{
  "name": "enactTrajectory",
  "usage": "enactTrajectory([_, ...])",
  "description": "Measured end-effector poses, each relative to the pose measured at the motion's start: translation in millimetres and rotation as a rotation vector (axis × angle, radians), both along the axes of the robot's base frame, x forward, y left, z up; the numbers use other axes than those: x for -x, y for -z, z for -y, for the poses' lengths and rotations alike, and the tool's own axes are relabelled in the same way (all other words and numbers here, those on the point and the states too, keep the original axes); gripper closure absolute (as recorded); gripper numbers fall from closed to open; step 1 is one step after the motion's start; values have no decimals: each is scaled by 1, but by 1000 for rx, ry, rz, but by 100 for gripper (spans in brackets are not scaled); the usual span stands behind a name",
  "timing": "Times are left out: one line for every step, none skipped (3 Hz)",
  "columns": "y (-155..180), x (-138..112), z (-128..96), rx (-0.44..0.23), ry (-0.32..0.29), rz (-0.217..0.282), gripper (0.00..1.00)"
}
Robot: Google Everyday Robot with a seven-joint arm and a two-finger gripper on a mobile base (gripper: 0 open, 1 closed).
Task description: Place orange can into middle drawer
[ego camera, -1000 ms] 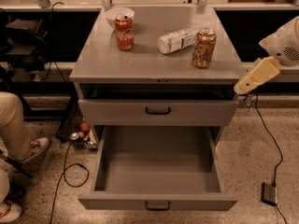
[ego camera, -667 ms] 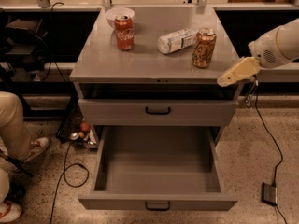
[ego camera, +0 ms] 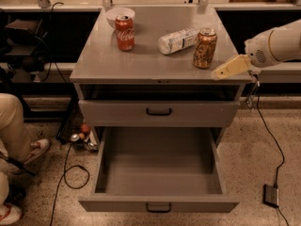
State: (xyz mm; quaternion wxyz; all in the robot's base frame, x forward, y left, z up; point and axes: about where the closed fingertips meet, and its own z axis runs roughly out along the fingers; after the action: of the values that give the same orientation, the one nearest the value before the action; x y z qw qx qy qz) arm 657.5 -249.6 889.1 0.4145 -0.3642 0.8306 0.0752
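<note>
Coppery orange can (ego camera: 205,48) upright on cabinet top (ego camera: 141,60), hand (ego camera: 220,73) beside it.

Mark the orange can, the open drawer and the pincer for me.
orange can (ego camera: 205,48), camera view, middle of its body.
open drawer (ego camera: 160,173), camera view, bare floor of the tray.
pincer (ego camera: 218,73), camera view, its tip, just right of the can.

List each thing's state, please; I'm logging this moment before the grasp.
orange can: upright on cabinet top
Coca-Cola can: upright
plastic bottle: lying on its side
bowl: upright
middle drawer: pulled open, empty
upper drawer: closed
pincer: just right of orange can, holding nothing
</note>
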Motion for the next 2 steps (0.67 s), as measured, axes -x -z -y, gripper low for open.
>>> enactTrajectory([1, -3, -2, -17, 5, 4, 0])
enactTrajectory([1, -22, -16, -134, 36, 48, 0])
